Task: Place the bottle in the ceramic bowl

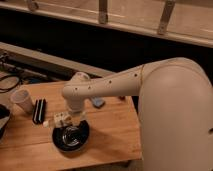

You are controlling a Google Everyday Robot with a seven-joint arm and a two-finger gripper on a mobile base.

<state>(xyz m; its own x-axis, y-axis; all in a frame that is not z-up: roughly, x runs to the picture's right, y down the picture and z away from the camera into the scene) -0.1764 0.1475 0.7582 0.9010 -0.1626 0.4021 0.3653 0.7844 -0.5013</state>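
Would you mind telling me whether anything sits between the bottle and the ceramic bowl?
Nothing visible does. The end effector holds the bottle right over the ceramic bowl's back-left rim. The black block and white cup stand off to the left.

Arm (pixel 115 85) bent down, gripper (pixel 67 120) seemingly low.

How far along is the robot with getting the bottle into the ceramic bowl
Done: the bottle is off the table, carried at the gripper, which hangs just above the ceramic bowl at its upper-left rim. In hand: lining it up over the bowl. Left: lowering it in and letting go; the bottle is not yet inside.
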